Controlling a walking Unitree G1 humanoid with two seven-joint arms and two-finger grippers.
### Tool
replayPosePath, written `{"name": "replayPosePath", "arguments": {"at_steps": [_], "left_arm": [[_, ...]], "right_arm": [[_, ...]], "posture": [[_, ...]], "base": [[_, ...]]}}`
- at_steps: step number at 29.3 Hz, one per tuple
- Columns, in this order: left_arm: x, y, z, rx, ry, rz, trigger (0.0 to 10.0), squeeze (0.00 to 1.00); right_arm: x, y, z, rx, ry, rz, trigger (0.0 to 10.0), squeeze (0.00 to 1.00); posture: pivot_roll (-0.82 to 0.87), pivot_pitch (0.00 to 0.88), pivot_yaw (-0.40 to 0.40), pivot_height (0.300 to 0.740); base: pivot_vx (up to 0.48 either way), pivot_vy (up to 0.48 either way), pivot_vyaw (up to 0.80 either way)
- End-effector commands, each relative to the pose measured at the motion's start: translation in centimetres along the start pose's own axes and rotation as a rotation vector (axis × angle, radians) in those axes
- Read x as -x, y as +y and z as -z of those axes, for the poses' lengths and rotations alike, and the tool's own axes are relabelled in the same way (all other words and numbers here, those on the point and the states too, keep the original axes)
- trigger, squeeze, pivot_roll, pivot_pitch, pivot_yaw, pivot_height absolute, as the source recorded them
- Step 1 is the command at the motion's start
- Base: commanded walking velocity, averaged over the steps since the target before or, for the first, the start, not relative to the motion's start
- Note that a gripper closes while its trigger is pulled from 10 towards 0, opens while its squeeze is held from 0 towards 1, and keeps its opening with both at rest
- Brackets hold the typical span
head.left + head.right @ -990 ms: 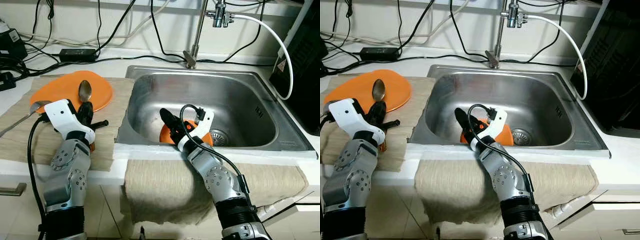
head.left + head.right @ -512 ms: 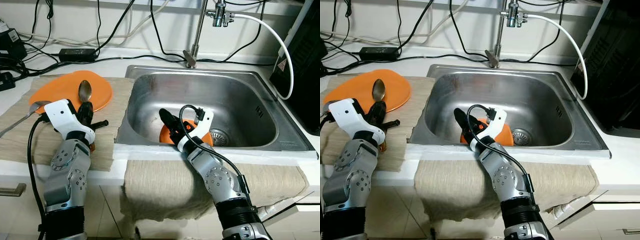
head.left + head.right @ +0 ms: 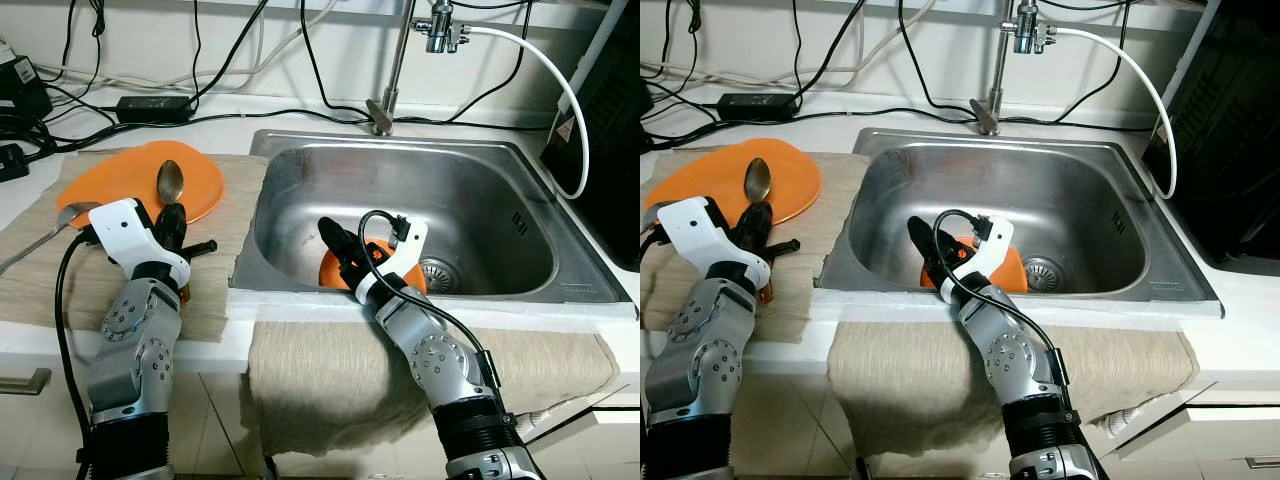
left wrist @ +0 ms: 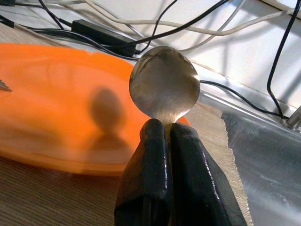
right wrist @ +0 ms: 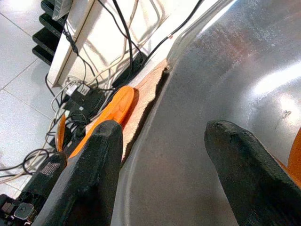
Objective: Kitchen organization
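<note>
My left gripper sits low over the cloth on the counter, forearm angled up and forward, fingers pressed together on the handle of a spoon. The bowl of that spoon pokes out above the orange plate, which lies just ahead of my fingertips. Whether the spoon touches the plate, I can't tell.

My right arm reaches over the front edge of the sink, wrist level, right gripper over the basin at about rim height with its two fingers spread wide. An orange bowl rests on the sink floor right under that wrist, beside the drain; my own wrist covers most of it, and I can't make out whether a finger touches it.

A fork lies at my far left. The right half of the basin is open room; the tap stands behind it, cables strung along the back wall.
</note>
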State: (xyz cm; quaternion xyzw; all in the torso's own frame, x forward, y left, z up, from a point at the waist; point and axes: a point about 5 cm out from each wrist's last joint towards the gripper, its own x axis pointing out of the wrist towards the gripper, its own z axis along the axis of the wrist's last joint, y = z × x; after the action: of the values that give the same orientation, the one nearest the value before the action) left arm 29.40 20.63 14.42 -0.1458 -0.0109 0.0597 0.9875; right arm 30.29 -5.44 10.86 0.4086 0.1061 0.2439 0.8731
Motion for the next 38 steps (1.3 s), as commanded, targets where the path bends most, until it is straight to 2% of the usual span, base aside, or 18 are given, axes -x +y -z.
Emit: {"name": "replayPosePath", "arguments": {"at_steps": [1,2,3,4,7,8,10,11,13,17,20,22,23,25,26,32,38], "left_arm": [[0.0,-0.1,0.6,-0.004,0.030,-0.005,0.0,0.00],[0.0,-0.1,0.6,-0.004,0.030,-0.005,0.0,0.00],[-0.3,-0.9,0.2,0.013,0.005,0.017,0.0,0.00],[-0.6,-1.5,0.3,0.020,0.002,0.028,0.0,0.00],[-1.1,-2.1,0.5,0.017,0.002,0.049,0.0,0.00],[-1.0,-2.1,0.5,0.002,0.007,0.053,0.0,0.00],[-0.3,-1.7,-0.2,-0.019,-0.028,0.062,0.0,0.00],[0.0,-1.3,-0.1,-0.005,-0.024,0.051,0.0,0.00],[-0.2,-1.4,0.3,0.006,-0.014,0.047,0.0,0.00],[-0.6,-1.6,0.3,0.012,-0.015,0.045,0.0,0.00],[-0.9,-1.6,-0.5,0.017,-0.042,0.046,0.0,0.00],[-0.9,-1.5,-0.5,0.018,-0.041,0.042,0.0,0.00],[-0.7,-1.5,-0.5,0.018,-0.043,0.038,0.0,0.00],[-0.4,-1.4,-0.6,0.013,-0.052,0.035,0.0,0.00],[-0.2,-1.3,-0.5,0.010,-0.050,0.035,0.0,0.00],[0.2,-1.2,0.2,0.014,-0.025,0.043,0.0,0.00],[0.4,-1.6,0.4,0.024,-0.022,0.061,0.0,0.00]], "right_arm": [[1.1,-4.0,-6.3,0.789,-0.128,0.512,10.0,0.00],[1.1,-4.0,-6.3,0.789,-0.128,0.512,10.0,0.00],[0.6,-2.4,-7.4,0.848,-0.184,0.455,10.0,0.00],[-0.1,-3.2,-6.6,0.779,-0.109,0.462,10.0,0.00],[-0.9,-3.3,-6.0,0.756,-0.057,0.447,10.0,0.00],[-0.8,-2.8,-6.5,0.779,-0.099,0.426,10.0,0.00],[0.5,-1.9,-7.8,0.827,-0.202,0.403,10.0,0.00],[1.0,-2.6,-7.7,0.829,-0.192,0.421,10.0,0.00],[0.9,-3.9,-7.3,0.814,-0.142,0.469,10.0,0.00],[0.5,-4.1,-7.3,0.812,-0.131,0.469,10.0,0.00],[-0.4,-2.6,-8.4,0.871,-0.185,0.412,10.0,0.00],[-0.3,-2.4,-8.4,0.870,-0.194,0.408,10.0,0.00],[-0.3,-1.4,-8.8,0.930,-0.229,0.381,10.0,0.00],[0.0,0.6,-9.7,0.991,-0.318,0.329,10.0,0.00],[0.2,1.1,-9.9,1.002,-0.337,0.318,10.0,0.00],[0.9,0.2,-9.1,0.987,-0.295,0.342,10.0,0.00],[1.1,0.0,-8.7,0.954,-0.293,0.343,10.0,0.00]], "posture": [[0.11,0.000,0.000,0.740],[0.11,0.000,0.000,0.740],[0.10,0.000,0.000,0.740],[0.09,0.000,0.000,0.740],[0.10,0.000,0.000,0.740],[0.10,0.000,0.000,0.740],[0.10,0.000,0.000,0.740],[0.10,0.000,0.000,0.740],[0.10,0.000,0.000,0.740],[0.10,0.000,0.000,0.740],[0.10,0.000,0.000,0.740],[0.10,0.000,0.000,0.740],[0.10,0.000,0.000,0.740],[0.10,0.000,0.000,0.740],[0.10,0.000,0.000,0.740],[0.09,0.000,-0.008,0.740],[0.09,0.002,-0.006,0.740]], "base": [[0.000,0.000,0.00],[0.000,0.000,0.00],[-0.270,0.000,0.00],[0.000,0.000,0.00],[0.000,0.000,0.00],[-0.244,0.000,0.00],[-0.480,0.000,0.00],[-0.480,0.000,0.00],[-0.480,0.000,0.00],[-0.480,0.000,0.00],[0.000,0.000,0.00],[0.000,0.000,0.00],[0.000,0.000,0.00],[0.000,0.000,0.00],[0.000,0.000,0.00],[0.000,0.000,0.00],[-0.480,0.000,0.00]]}}
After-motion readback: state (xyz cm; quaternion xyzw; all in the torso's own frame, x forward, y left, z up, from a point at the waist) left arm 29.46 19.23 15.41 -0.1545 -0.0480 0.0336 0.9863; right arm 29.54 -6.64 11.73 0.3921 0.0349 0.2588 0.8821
